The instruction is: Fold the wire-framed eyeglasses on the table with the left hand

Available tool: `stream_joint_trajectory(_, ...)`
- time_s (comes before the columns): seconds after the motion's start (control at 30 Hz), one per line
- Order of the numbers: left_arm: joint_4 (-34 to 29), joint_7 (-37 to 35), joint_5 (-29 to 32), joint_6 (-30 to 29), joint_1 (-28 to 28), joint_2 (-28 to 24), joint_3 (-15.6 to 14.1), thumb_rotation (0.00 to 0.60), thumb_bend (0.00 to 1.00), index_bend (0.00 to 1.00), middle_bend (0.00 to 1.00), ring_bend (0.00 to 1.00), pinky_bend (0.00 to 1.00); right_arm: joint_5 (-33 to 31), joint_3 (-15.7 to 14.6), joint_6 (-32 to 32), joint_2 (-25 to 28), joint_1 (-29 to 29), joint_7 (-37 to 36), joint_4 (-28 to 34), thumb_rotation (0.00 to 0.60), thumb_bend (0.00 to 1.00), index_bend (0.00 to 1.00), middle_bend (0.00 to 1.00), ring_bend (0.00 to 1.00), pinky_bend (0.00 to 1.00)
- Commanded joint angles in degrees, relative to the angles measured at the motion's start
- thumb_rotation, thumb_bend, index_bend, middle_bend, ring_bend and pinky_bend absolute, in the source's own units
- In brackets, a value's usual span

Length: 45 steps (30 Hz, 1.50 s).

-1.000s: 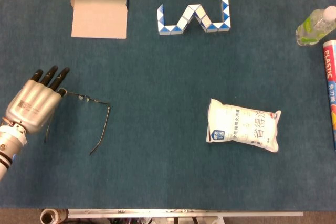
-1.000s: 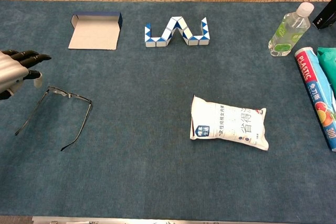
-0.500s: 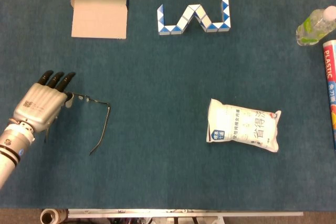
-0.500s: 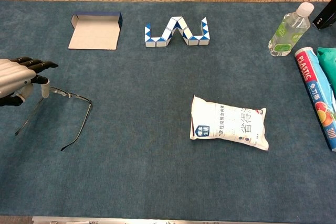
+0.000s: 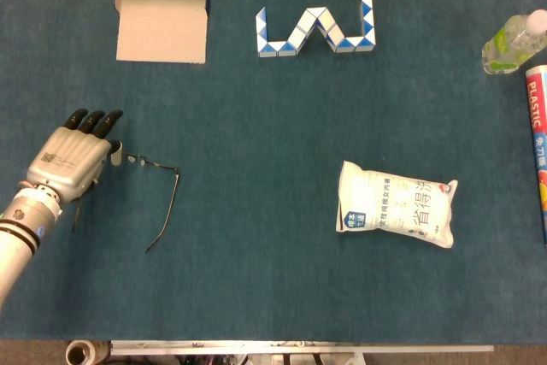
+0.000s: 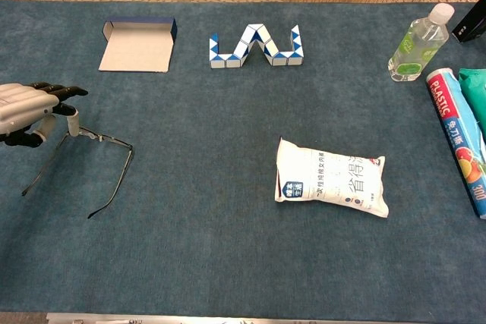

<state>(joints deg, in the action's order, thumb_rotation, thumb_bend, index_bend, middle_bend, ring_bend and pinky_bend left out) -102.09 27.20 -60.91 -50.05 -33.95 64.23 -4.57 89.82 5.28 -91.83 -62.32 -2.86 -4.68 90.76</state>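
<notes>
Left hand (image 5: 70, 156) at the far left, palm down over the left end of the glasses (image 5: 154, 185), fingers (image 6: 67, 90) extended and a little apart (contact with the frame can't be told). Glasses lie unfolded on the blue surface (image 5: 256, 126), both arms out. Further right: open cardboard box (image 5: 161, 25), white packet (image 5: 395, 213).

Left end of the thin wire-framed eyeglasses (image 5: 154, 185) hidden beneath the silver left hand (image 5: 68, 156); red-and-blue plastic-wrap roll (image 5: 537, 143) cropped by the right edge.
</notes>
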Motion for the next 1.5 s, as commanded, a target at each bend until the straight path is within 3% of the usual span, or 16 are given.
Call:
stream_joint_trajectory(0.03,0.36,0.21,0.48,0.24,-0.24,0.23,0.02,0.6,0.9,0.38,0.0,0.0,0.04,-0.01,0.01,-0.06,0.05,0.03,-0.04,0.03,0.6,0.23,0.45,0.44,0.28,0.27)
stream_joint_trajectory(1.5,4.26,-1.39,4.05,3.56,-3.78,3.61,0.34,0.6,0.9,0.36,0.0,0.0,0.04,-0.01,0.12,-0.22,0.25,0.13,-0.3,0.14,0.6,0.23,0.45,0.44,0.28,0.27)
